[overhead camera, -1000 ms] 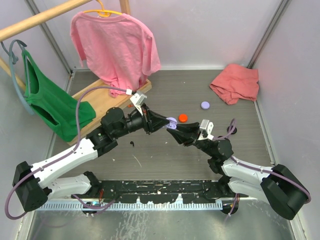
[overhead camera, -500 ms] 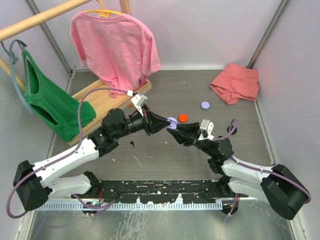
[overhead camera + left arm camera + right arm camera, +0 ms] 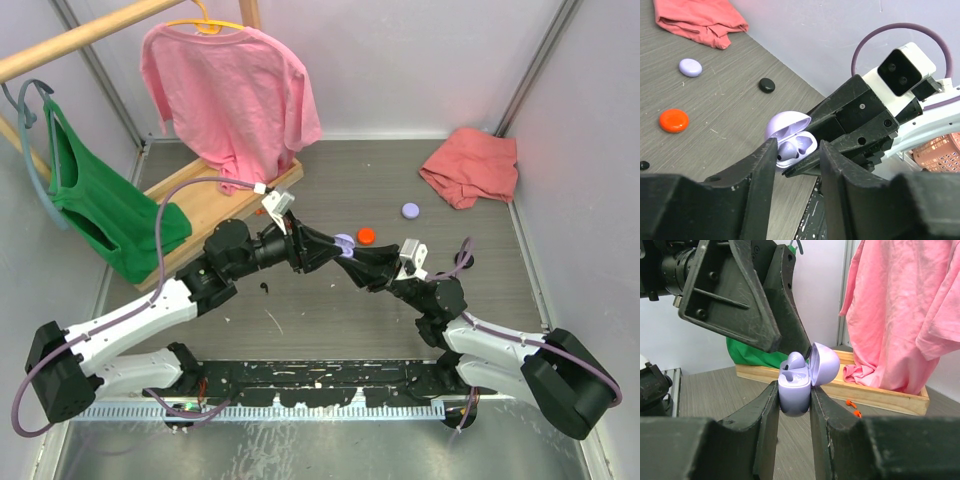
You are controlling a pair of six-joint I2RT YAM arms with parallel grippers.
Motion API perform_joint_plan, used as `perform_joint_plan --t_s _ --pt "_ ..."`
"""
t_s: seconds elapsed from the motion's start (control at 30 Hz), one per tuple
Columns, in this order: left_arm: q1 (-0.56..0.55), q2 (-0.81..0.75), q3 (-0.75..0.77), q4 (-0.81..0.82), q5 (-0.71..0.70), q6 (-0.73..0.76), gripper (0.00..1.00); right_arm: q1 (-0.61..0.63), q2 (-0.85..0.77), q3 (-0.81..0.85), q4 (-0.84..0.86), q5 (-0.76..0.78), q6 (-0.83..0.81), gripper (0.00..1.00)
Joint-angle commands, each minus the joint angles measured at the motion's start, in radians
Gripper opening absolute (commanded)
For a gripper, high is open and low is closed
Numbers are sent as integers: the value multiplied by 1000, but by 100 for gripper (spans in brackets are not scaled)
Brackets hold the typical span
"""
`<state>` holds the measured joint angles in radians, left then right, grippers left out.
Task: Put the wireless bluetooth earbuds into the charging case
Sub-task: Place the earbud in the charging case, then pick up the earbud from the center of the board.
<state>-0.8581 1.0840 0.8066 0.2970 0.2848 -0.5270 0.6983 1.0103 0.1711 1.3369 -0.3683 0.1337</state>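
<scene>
My right gripper (image 3: 792, 390) is shut on the lilac charging case (image 3: 795, 390) and holds it upright above the table, with its lid (image 3: 824, 365) open. One lilac earbud (image 3: 796, 361) sits in a socket of the case. The socket beside it (image 3: 806, 145) is empty. My left gripper (image 3: 797, 145) is open right at the case (image 3: 795, 145), with nothing between its fingers. In the top view both grippers meet at the case (image 3: 345, 243) mid-table. Two orange-red earbuds (image 3: 852, 407) lie on the table by the wooden base.
An orange-red case (image 3: 366, 235), a lilac case (image 3: 410, 210) and a black case (image 3: 766, 85) lie behind the grippers. A small black bit (image 3: 264, 288) lies left of centre. The wooden rack base (image 3: 225, 210) carries pink and green shirts. A salmon cloth (image 3: 470, 165) is at back right.
My left gripper's jaws have parted at the case, and the lilac earbud stays in its socket. The right gripper has kept its hold and neither arm has shifted much.
</scene>
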Motion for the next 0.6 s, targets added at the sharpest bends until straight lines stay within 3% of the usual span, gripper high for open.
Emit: perform_joint_plan --t_s 0.0,0.33,0.57 --pt "-3 -34 8 -15 -29 36 44 5 -21 14 104 13 -16 2" --pt "-4 -86 42 -175 -131 108 61 6 -35 -18 85 72 -43 2" --pt "-4 -76 54 -302 -265 128 65 5 -84 -90 -6 240 -86 2"
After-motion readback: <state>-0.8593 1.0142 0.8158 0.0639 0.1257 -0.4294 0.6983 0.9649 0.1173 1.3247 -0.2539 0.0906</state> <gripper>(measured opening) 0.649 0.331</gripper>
